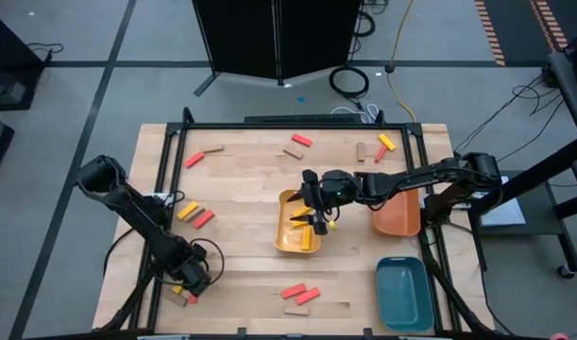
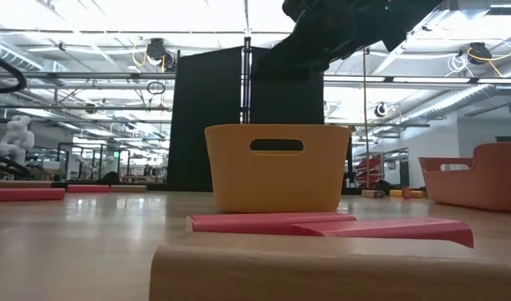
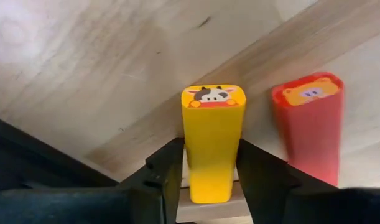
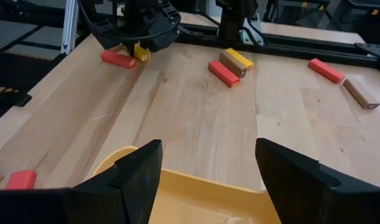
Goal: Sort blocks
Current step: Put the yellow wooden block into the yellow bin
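At the near left corner of the wooden table [image 1: 250,179], well apart from the yellow tray [image 1: 286,238], the left gripper [image 3: 208,171] is down on a small cluster of blocks. Its two dark fingers [image 3: 166,174] sit against either side of a yellow block with a cow face [image 3: 212,140], narrowed onto it; that block lies on top of a tan block [image 3: 211,208], and a red block with an animal face [image 3: 311,127] lies just beside it on the wood.

Above the yellow tray, the right gripper [image 4: 208,171] hovers with its fingers spread wide and nothing between them. Yellow blocks lie inside the tray.

The remaining blocks are scattered around the tray: a yellow, tan and red group [image 1: 195,214] to its left, two red blocks [image 1: 300,293] with a tan one [image 1: 297,309] in front of it, a red and a tan block [image 1: 297,144] behind it, and a yellow, red and tan group [image 1: 378,147] behind the orange tray [image 1: 398,217]. The orange tray stands just right of the yellow one, and the teal tray [image 1: 403,293] lies in front of the orange.
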### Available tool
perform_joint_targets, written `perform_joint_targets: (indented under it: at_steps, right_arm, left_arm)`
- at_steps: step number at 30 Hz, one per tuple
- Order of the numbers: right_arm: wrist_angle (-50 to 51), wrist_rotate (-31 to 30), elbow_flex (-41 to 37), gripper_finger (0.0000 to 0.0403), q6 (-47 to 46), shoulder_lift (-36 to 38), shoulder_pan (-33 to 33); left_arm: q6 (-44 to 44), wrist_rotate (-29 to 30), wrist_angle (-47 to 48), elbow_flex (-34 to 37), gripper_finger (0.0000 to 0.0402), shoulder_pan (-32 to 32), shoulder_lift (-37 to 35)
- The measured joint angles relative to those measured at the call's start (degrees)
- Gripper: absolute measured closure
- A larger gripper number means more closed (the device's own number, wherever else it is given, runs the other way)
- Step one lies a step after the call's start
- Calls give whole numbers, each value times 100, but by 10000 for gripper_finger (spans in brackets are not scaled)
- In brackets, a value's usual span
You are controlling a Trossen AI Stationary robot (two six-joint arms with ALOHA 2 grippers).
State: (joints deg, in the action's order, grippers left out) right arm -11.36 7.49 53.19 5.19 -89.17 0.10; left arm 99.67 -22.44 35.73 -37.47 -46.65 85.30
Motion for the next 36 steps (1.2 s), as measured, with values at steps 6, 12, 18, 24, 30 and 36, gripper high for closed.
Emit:
perform_joint_targets:
  at_steps: [6,12,18,24,30,36]
  right_arm:
    - [105,0,0,151,-4,0,2]
    - [99,0,0,151,-56,0,1]
    - [94,0,0,151,-155,0,1]
    - [81,0,0,151,-144,0,-5]
    - [-498,-15,-2,151,273,-2,-180]
    - [-1908,1,1,151,100,-311,-322]
  left_arm:
    - [-104,-43,-22,26,261,2,23]
    - [-566,-1,26,-65,264,19,42]
    - [-1008,208,2,-102,303,140,35]
    - [-1672,424,438,-130,317,304,-118]
    - [-2270,2269,2017,-499,309,561,-1028]
    - [-4554,5660,902,-480,308,810,-1910]
